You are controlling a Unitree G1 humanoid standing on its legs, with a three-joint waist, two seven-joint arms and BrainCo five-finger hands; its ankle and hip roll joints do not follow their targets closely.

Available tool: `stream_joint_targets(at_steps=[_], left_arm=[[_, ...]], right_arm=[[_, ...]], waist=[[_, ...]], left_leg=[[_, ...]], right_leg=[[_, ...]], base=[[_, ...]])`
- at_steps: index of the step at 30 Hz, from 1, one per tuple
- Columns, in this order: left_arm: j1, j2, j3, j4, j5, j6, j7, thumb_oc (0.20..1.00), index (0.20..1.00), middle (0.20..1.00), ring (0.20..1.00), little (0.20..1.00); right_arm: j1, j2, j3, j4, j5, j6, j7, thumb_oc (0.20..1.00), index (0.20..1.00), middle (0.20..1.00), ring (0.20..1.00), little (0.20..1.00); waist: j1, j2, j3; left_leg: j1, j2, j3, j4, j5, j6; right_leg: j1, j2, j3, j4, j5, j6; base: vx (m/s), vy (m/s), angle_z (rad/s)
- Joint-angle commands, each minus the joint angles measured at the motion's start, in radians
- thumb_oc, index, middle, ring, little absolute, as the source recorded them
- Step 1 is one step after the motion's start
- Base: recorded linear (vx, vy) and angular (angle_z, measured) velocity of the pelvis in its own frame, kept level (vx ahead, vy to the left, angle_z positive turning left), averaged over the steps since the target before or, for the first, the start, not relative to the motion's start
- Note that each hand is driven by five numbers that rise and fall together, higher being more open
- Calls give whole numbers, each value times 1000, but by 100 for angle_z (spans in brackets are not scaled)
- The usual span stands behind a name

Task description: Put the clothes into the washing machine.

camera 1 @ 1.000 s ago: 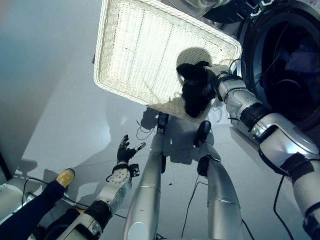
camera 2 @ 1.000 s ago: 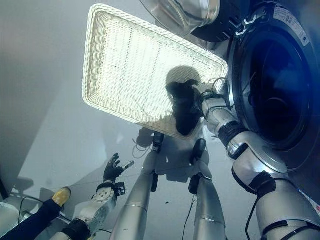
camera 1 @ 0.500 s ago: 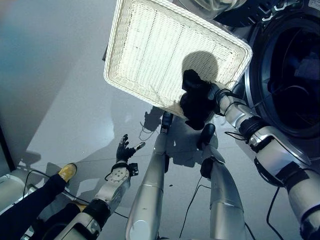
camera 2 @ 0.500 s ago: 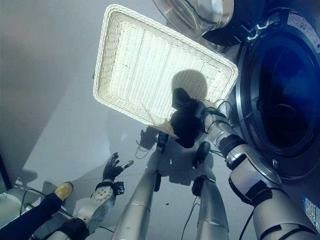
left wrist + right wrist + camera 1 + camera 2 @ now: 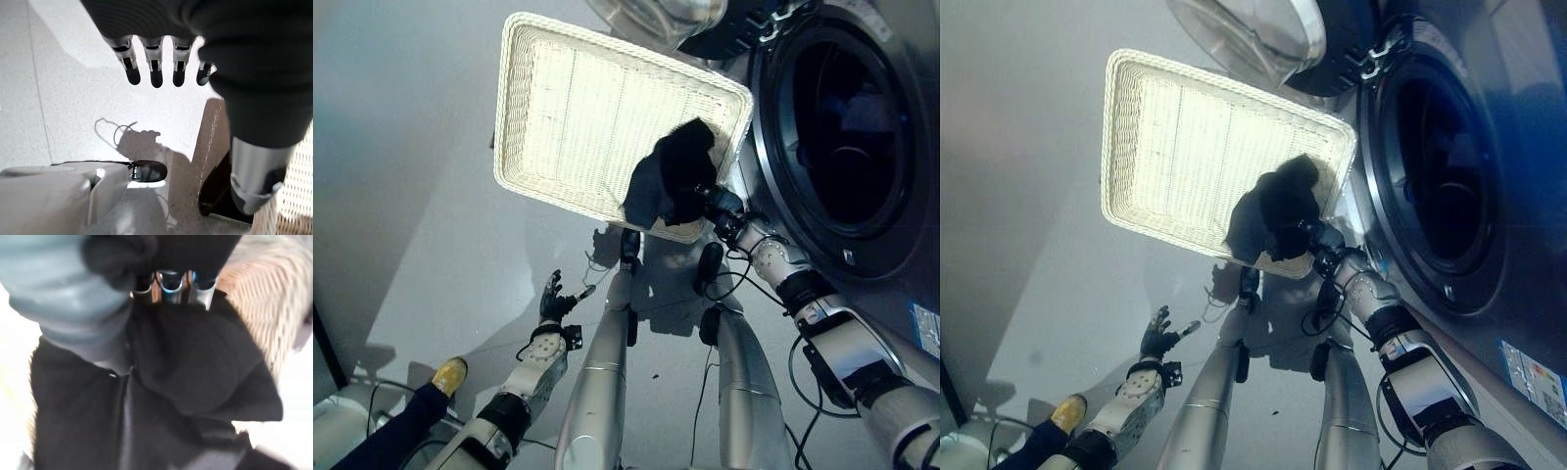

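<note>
silver-grey robot arms w/ dark hand covers

both arms: silver-grey shells, black bands at joints. left hand (image 5: pixel 551 297), lower left of frame, dark ribbed cover, silver fingers w/ dark tips (image 5: pixel 156 78). right hand (image 5: pixel 718 204), centre right, dark cover, silver wrist ring. person lower left: navy trouser leg, yellow shoe (image 5: pixel 448 374).

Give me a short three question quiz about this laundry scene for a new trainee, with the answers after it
1. True or false: the right hand grips the dark garment.
2. Which best describes the washing machine door? A open, B shut.
3. Fill in: the left hand hangs with fingers open above the ____.

Key
1. True; the garment hangs over the near corner of the white wicker basket.
2. A; the drum opening is exposed.
3. Floor.
</note>
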Motion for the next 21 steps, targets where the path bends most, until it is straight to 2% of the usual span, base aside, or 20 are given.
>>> stream_joint_targets(at_steps=[1, 3, 4, 6, 7, 8, 9, 10, 12, 13, 15, 16, 17, 18, 20, 21], left_arm=[[27, -52, 0, 4, 25, -34, 50, 1000, 1000, 1000, 1000, 1000], [26, -53, -1, 4, 24, -30, 58, 1000, 1000, 1000, 1000, 1000], [20, -53, 3, 7, 17, -32, 71, 1000, 1000, 1000, 1000, 1000], [25, -48, 6, 8, 7, -34, 85, 1000, 1000, 1000, 1000, 1000], [26, -47, 6, 8, 4, -34, 87, 1000, 1000, 1000, 1000, 1000], [28, -44, 8, 8, -3, -36, 94, 1000, 1000, 1000, 1000, 1000], [23, -43, 11, 8, -6, -36, 96, 1000, 1000, 1000, 1000, 1000], [22, -42, 7, 11, -15, -37, 105, 1000, 1000, 1000, 1000, 1000], [15, -41, 6, 11, -17, -36, 109, 1000, 1000, 1000, 1000, 1000], [15, -39, 5, 9, -19, -34, 111, 1000, 1000, 1000, 1000, 1000], [12, -31, -8, 1, -32, -23, 119, 1000, 1000, 1000, 1000, 1000], [2, -27, -10, -5, -36, -13, 122, 1000, 1000, 1000, 1000, 1000], [2, -20, -19, -8, -44, -3, 122, 1000, 1000, 1000, 1000, 1000], [-10, -11, -24, -16, -52, 11, 120, 1000, 1000, 1000, 1000, 1000], [-14, -7, -29, -22, -56, 18, 121, 1000, 1000, 1000, 1000, 1000], [-9, 3, -40, -37, -55, 35, 119, 1000, 1000, 1000, 1000, 1000]], right_arm=[[29, -17, -47, -137, 306, -89, 78, 200, 200, 200, 200, 200], [43, -16, -61, -152, 349, -113, 70, 200, 200, 200, 200, 200], [60, -20, -95, -176, 411, -143, 64, 200, 200, 200, 200, 200], [98, -29, -148, -209, 518, -244, 40, 200, 200, 200, 200, 200], [105, -31, -161, -215, 531, -266, 32, 200, 200, 200, 200, 200], [119, -39, -207, -224, 568, -362, -14, 200, 200, 200, 200, 200], [113, -44, -218, -224, 574, -364, -20, 200, 200, 200, 200, 200], [107, -65, -275, -222, 613, -469, -79, 200, 200, 200, 200, 200], [97, -75, -295, -226, 627, -501, -99, 200, 200, 200, 200, 200], [89, -88, -312, -228, 641, -542, -122, 200, 200, 200, 200, 200], [43, -142, -371, -208, 660, -667, -190, 200, 200, 200, 200, 200], [10, -164, -392, -202, 657, -730, -221, 200, 200, 200, 200, 200], [-19, -191, -411, -180, 646, -783, -250, 200, 200, 200, 200, 200], [-65, -226, -420, -145, 631, -826, -303, 200, 200, 200, 200, 200], [-89, -245, -420, -129, 607, -842, -346, 200, 200, 200, 200, 200], [-146, -303, -405, -87, 564, -885, -439, 200, 200, 200, 200, 200]], waist=[[-44, 41, -6], [-50, 39, -6], [-64, 37, -6], [-82, 34, -6], [-84, 33, -6], [-93, 31, -6], [-94, 32, -6], [-101, 32, -6], [-100, 32, -6], [-101, 33, -6], [-100, 36, -6], [-98, 40, -6], [-96, 41, -6], [-90, 44, -6], [-86, 46, -6], [-76, 48, -6]], left_leg=[[32, -60, 59, 17, -85, 17], [38, -59, 65, 14, -86, 18], [37, -56, 73, 7, -77, 20], [59, -52, 84, -2, -85, 21], [63, -52, 85, -4, -85, 22], [73, -52, 85, -13, -85, 24], [64, -50, 87, -15, -76, 24], [82, -48, 87, -26, -82, 24], [76, -46, 88, -30, -73, 24], [78, -46, 89, -33, -73, 24], [91, -45, 87, -33, -83, 23], [78, -44, 87, -28, -75, 22], [92, -46, 84, -24, -90, 21], [77, -47, 81, -14, -83, 21], [73, -48, 79, -9, -85, 22], [81, -53, 71, -2, -99, 22]], right_leg=[[44, 33, 5, -115, 75, 97], [48, 35, 12, -116, 76, 97], [45, 40, 22, -125, 89, 98], [61, 42, 36, -125, 82, 101], [63, 43, 40, -126, 82, 102], [73, 45, 49, -131, 83, 104], [66, 46, 49, -137, 95, 103], [81, 47, 57, -137, 87, 106], [77, 48, 58, -143, 98, 105], [80, 48, 58, -144, 98, 105], [94, 45, 58, -137, 84, 107], [85, 45, 57, -139, 96, 105], [97, 42, 55, -130, 79, 106], [87, 41, 51, -131, 91, 104], [85, 40, 49, -129, 91, 103], [97, 36, 43, -121, 72, 103]], base=[[-28, 86, -30], [-31, 59, -32], [-38, 58, -26], [-12, 58, -20], [12, 32, -24], [-21, 24, -28], [-5, 42, -34], [-24, 30, -27], [-10, 15, -25], [25, 5, -17], [15, 0, -4], [33, -25, 0], [20, -40, 1], [42, -35, 1], [32, -29, 4], [36, -42, 5]])
